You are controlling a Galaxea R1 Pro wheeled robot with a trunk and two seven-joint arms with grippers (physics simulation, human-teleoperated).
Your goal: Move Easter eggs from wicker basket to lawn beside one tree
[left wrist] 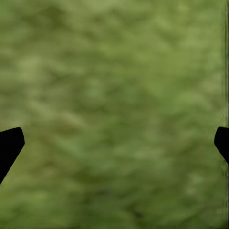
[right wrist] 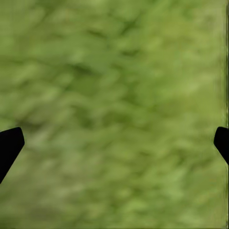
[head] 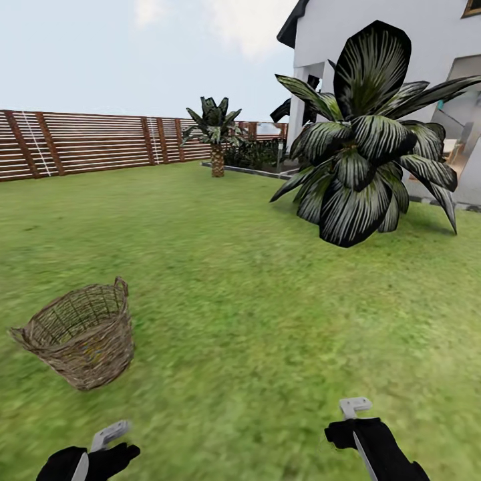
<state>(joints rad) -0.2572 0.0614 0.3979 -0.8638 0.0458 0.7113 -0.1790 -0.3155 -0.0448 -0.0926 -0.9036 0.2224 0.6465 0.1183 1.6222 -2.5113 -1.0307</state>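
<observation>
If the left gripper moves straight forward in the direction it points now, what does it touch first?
Most likely the lawn. Seen from the left wrist, the left gripper is open, with only blurred grass between its fingertips. How far the grass lies is unclear.

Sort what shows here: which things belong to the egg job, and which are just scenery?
Job: wicker basket, tilted on the lawn; left tool and right tool, open over grass.

Scenery: black-leaved plant, small palm, fence, white house.
</observation>
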